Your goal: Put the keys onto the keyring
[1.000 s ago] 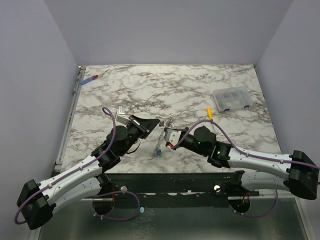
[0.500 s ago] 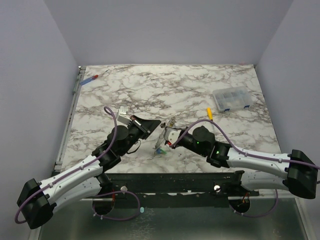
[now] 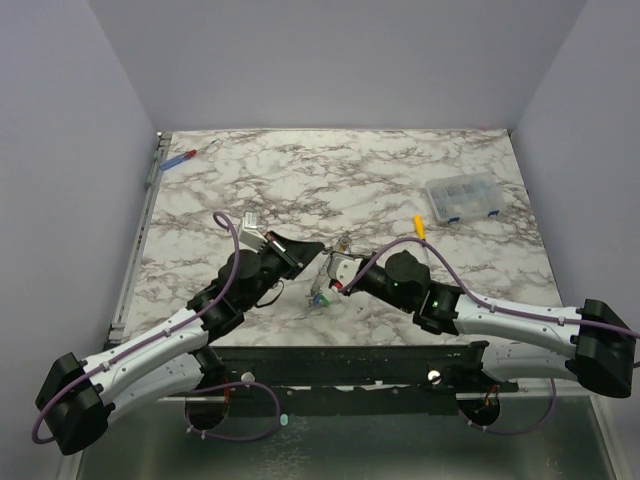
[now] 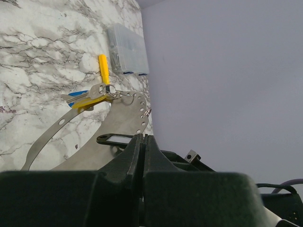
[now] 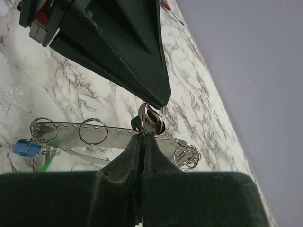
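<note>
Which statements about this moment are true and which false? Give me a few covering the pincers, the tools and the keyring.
1. The left pincer and the right pincer both have their fingers closed together. True.
2. The clear compartment box sits beside the left arm. False: it lies on the right side of the table, beyond the right arm.
3. The yellow-handled screwdriver lies on the table near the box, in neither pincer. True.
4. The keyring lies alone at the table's far edge. False: this perforated metal band is right at the two pincer tips, with small rings through it.
</note>
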`<move>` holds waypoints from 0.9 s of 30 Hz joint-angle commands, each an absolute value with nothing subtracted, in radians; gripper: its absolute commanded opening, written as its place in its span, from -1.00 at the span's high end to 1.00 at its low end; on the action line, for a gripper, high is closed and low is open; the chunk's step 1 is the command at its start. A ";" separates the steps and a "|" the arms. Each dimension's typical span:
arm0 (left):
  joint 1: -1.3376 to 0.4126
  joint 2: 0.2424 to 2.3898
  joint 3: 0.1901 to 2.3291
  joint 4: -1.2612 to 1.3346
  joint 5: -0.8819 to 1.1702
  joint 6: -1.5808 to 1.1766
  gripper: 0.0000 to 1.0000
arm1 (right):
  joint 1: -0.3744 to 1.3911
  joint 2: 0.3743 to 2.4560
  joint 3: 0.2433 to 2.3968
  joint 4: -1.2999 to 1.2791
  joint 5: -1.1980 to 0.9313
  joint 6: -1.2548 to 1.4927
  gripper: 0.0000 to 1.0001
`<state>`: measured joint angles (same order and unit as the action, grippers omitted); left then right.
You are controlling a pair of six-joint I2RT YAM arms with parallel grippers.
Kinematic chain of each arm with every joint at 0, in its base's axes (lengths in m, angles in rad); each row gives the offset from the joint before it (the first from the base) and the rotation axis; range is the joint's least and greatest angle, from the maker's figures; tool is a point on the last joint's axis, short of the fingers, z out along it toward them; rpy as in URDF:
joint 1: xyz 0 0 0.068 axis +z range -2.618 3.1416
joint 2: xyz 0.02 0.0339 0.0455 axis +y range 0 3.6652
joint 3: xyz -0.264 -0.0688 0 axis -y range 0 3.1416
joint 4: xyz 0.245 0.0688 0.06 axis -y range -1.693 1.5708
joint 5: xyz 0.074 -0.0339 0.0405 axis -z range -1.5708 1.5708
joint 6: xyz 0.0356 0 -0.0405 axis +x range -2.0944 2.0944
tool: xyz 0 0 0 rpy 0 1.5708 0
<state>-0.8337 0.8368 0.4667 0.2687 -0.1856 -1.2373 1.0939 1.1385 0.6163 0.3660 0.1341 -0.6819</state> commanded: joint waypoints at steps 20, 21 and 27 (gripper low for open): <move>-0.851 0.852 0.462 0.310 -0.154 -1.211 1.00 | 1.101 1.121 0.664 0.371 0.160 -0.687 0.99; -0.850 0.851 0.461 0.310 -0.155 -1.210 1.00 | 1.101 1.120 0.664 0.370 0.160 -0.687 0.99; -0.852 0.849 0.456 0.308 -0.161 -1.206 1.00 | 1.102 1.113 0.667 0.363 0.163 -0.687 0.99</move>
<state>-0.8467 0.8528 0.4667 0.2832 -0.1715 -1.2285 1.0943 1.1374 0.6209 0.3489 0.1402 -0.6823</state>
